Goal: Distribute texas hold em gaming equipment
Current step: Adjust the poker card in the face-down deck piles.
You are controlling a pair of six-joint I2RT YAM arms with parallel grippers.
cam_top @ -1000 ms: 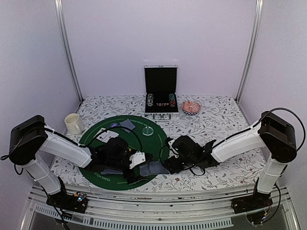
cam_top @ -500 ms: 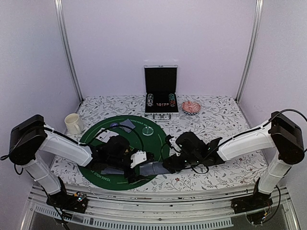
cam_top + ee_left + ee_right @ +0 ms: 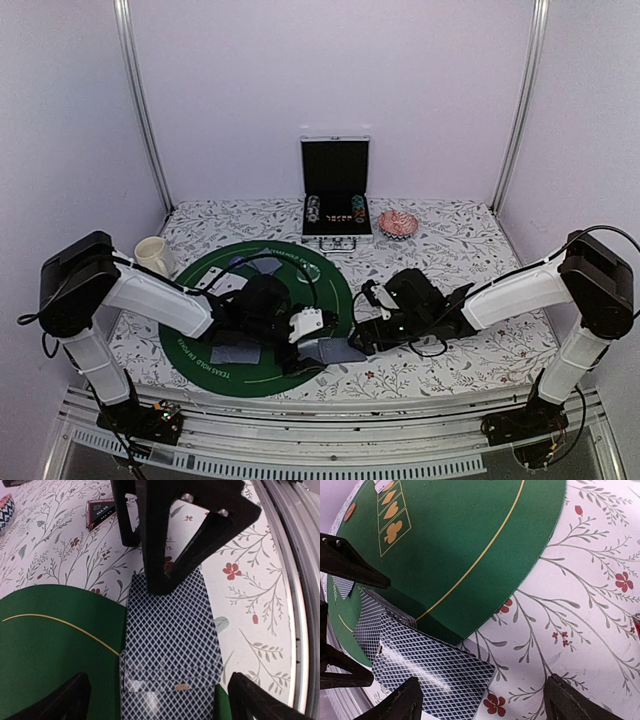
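Position at inspection, left to right. Mug [image 3: 152, 256] stands off the mat's far-left edge, well apart from the work. Mat [image 3: 190, 335] carries several dealt cards [image 3: 240, 352] and a pale disc [image 3: 310, 272] near its far-right edge. Left pincer [image 3: 159, 685] hovers low over the mat's near-right rim, fingers spread wide, gripping nothing. Stack [image 3: 170, 640], a few cards with backs up, lies directly beneath it and straddles the rim: part on the felt, part on the desk [image 3: 450, 250]. Its top card sits fanned out toward the desk. Right pincer [image 3: 484, 680] faces the left one across the stack, likewise spread and empty. One of its fingers appears to rest on or just above the stack's far end; contact not confirmed.

Assessment: dealing is in hand, with the stack being readied for the next card; task judged partway. Next move calls for one pincer to close on a single card's free edge while the rest stays put, then carry it to its place on the mat. Risk: two cards lifting together.
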